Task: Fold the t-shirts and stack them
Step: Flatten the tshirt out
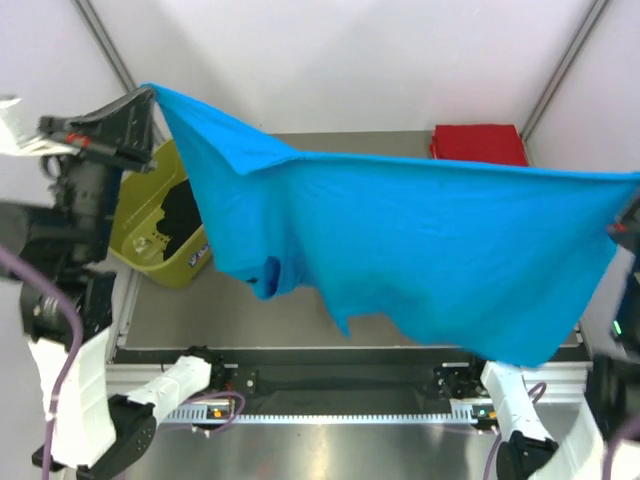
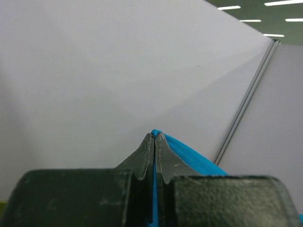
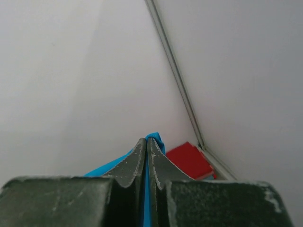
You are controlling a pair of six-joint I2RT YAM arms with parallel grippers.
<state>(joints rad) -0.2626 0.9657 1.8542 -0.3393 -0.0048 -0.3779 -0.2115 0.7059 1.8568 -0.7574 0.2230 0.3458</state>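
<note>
The turquoise-blue t-shirt (image 1: 400, 240) hangs spread wide in the air above the table, stretched between my two grippers. My left gripper (image 1: 148, 95) is high at the far left, shut on one corner of it; blue cloth shows between its fingers in the left wrist view (image 2: 154, 138). My right gripper (image 1: 625, 205) is at the right edge, shut on the other corner, with blue cloth in its jaws in the right wrist view (image 3: 147, 142). A folded red t-shirt (image 1: 478, 143) lies at the back right and shows in the right wrist view (image 3: 189, 161). A black t-shirt (image 1: 182, 212) lies in the tub.
An olive-green plastic tub (image 1: 150, 235) stands at the left of the table, under my left arm. The grey table (image 1: 200, 315) shows below the hanging shirt. White walls with metal posts (image 1: 565, 70) close in the back and sides.
</note>
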